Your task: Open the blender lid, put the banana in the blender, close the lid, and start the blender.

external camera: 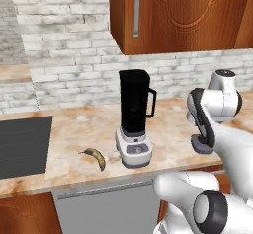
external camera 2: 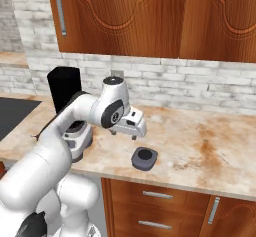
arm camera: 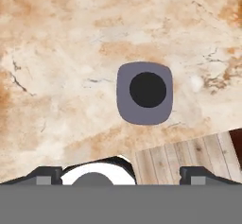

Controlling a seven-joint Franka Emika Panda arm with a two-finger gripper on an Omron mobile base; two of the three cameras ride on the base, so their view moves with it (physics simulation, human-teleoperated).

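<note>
Left base view: the blender (external camera: 134, 117) stood uncovered near the front edge of the marble desk (external camera: 89, 129), its black jar upright on the grey base. The banana (external camera: 96, 157) lay on the desk just to its left, apart from it. A dark cooktop (external camera: 22, 146) sat at the far left, and my arm rose at the right.

Right base view: the blender lid (external camera 2: 144, 158) rested flat on the desk, to the right of the blender and close to the front edge. My tool (external camera 2: 134, 132) hung above it, not touching it.

Hand view: the lid lay knob-up on the marble below me. My fingertips (arm camera: 43, 175) stood wide apart, holding nothing.
</note>
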